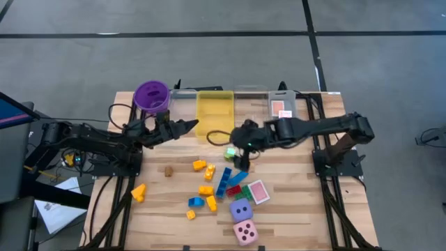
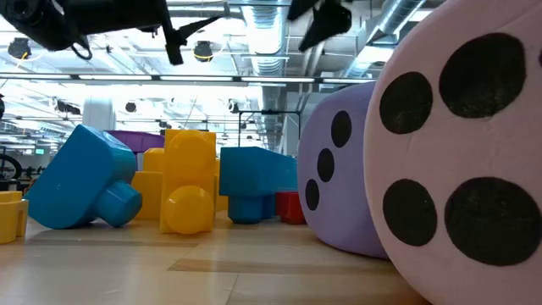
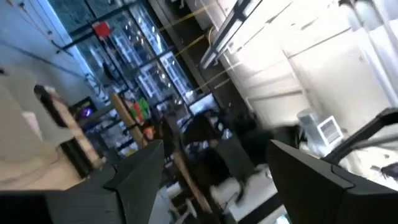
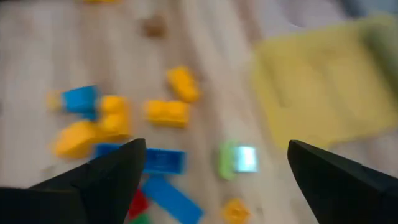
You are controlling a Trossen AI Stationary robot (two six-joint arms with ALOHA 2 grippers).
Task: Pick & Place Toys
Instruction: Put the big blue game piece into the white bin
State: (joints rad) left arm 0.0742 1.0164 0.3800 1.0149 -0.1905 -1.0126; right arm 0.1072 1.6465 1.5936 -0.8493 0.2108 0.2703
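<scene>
Several small bricks lie on the wooden table (image 1: 293,209): a green one (image 1: 230,152), yellow ones (image 1: 200,165) and blue ones (image 1: 224,181). A purple die (image 1: 241,210) and a pink die (image 1: 245,231) sit near the front edge, next to a pink-backed card (image 1: 258,192). My right gripper (image 1: 240,143) hangs open above the green brick (image 4: 236,158), holding nothing. My left gripper (image 1: 189,127) is open and empty beside the yellow tray's left wall; its wrist view (image 3: 214,149) looks out into the room.
A purple cup (image 1: 151,96), a yellow tray (image 1: 214,111) and a clear tray (image 1: 251,97) stand along the far edge; another card (image 1: 282,108) lies at the far right. An orange brick (image 1: 139,192) sits apart at the left, a small brown piece (image 1: 168,170) mid-table.
</scene>
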